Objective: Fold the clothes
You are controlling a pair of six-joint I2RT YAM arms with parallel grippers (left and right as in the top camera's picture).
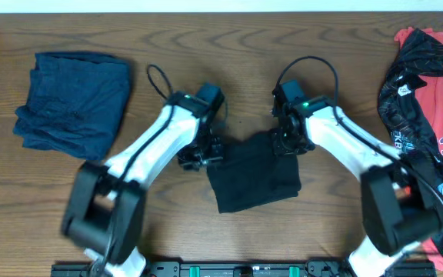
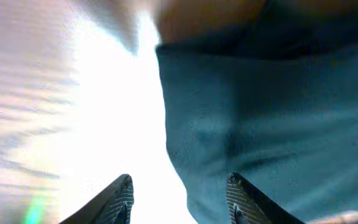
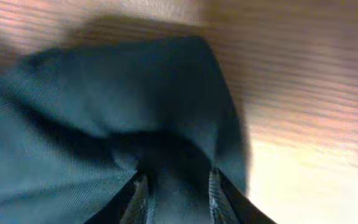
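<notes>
**Overhead view: both grippers set at the top corners of the folded black T-shirt**

The black T-shirt [image 1: 254,175] is seen folded into a compact rectangle at the middle of the table [image 1: 244,46]. The left gripper [image 1: 201,156] is placed at the shirt's 10 o'clock corner, and the right gripper [image 1: 288,144] at its 1 o'clock corner.

In the left wrist view, the left gripper [image 2: 179,200] is shown with its jaws clearly apart. One finger [image 2: 241,198] is set over the shirt's cloth [image 2: 272,124] and the other over bare, brightly lit table. The cloth's edge runs between them and nothing is clamped.

In the right wrist view, the right gripper [image 3: 178,199] is shown with a narrower gap, which is filled by a raised fold of the dark cloth [image 3: 104,106]. Whether that fold is pinched cannot be told.

A dark blue garment [image 1: 71,104] is laid folded at the table's 10 o'clock. The red and black-patterned tops [image 1: 429,115] are heaped at 3 o'clock, well apart from both grippers.
</notes>
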